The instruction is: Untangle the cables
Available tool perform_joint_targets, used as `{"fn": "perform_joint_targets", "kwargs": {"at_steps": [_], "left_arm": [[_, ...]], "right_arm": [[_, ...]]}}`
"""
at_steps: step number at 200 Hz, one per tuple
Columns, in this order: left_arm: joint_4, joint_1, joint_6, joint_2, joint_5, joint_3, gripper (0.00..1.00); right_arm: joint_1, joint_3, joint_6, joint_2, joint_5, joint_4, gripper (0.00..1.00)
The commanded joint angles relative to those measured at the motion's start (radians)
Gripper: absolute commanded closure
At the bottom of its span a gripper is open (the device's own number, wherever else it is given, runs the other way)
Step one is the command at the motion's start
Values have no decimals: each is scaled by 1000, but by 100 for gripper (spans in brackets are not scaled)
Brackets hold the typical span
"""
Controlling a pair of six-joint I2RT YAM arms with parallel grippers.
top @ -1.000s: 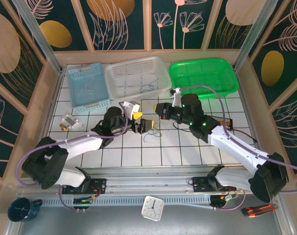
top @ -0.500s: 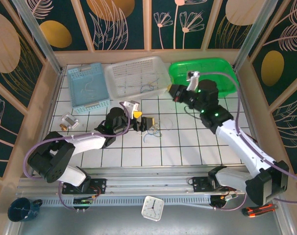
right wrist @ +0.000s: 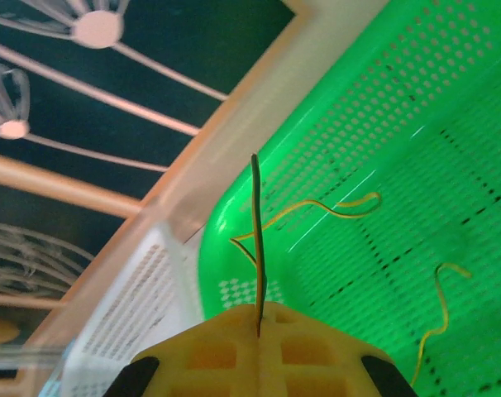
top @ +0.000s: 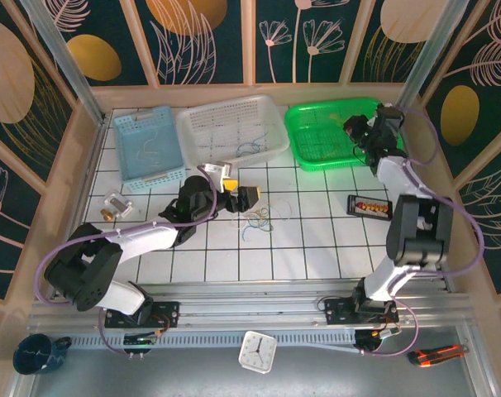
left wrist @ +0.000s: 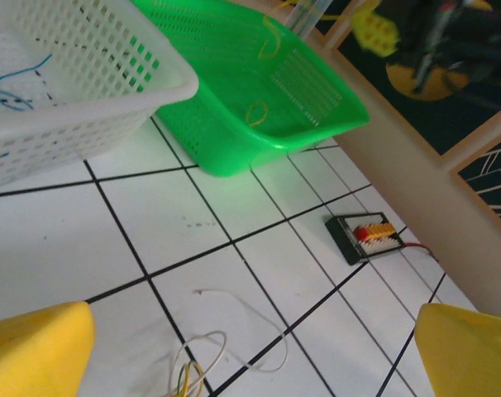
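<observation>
The cables [top: 257, 219] lie as a small curly clump of blue, white and yellowish wires on the tiles at mid-table. My left gripper [top: 244, 198] hovers just left of the clump, jaws wide open and empty. In the left wrist view white and yellow loops of the cables [left wrist: 197, 360] lie between the yellow fingertips [left wrist: 35, 347]. My right gripper [top: 352, 130] is over the green basket [top: 379, 136], shut on one thin yellow-green wire [right wrist: 257, 231] that sticks up from the closed pads [right wrist: 226, 347]. Two yellow wires [right wrist: 350, 207] lie in the green basket [right wrist: 449, 99].
A white basket [top: 232, 128] holding a blue wire [left wrist: 15, 87] stands beside a blue basket [top: 149, 147] at the back. A black connector board [top: 370, 205] lies on the right tiles. A small metal part [top: 114, 205] lies at the left.
My right arm has swung from mid-table, beside the clump, back and right over the green basket, jaws shut throughout. The left gripper has stayed open by the clump, shifting only slightly.
</observation>
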Motion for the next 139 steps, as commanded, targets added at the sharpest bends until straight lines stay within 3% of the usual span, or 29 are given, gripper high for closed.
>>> {"fn": "perform_joint_targets", "kwargs": {"at_steps": [1,15,37,55,74,139], "left_arm": [[-14,-1,-21,-25,-17,29,1],[-19,-2,-22,-32,-21,27,1],[-18,-3,-28,-37,-19,18,1],[-18,-1,-32,-38,-18,9,1],[-15,-3,-39,-43,-24,-5,1],[-53,-1,-47,-55,-62,-10,1]], "right_arm": [[-8,131,20,113,5,55,100],[-17,195,17,193,4,59,99],[-27,272,4,282,-37,62,60],[-28,272,-6,271,-40,67,49],[-28,213,-5,209,-41,105,45],[28,-4,-7,-31,-104,150,44]]}}
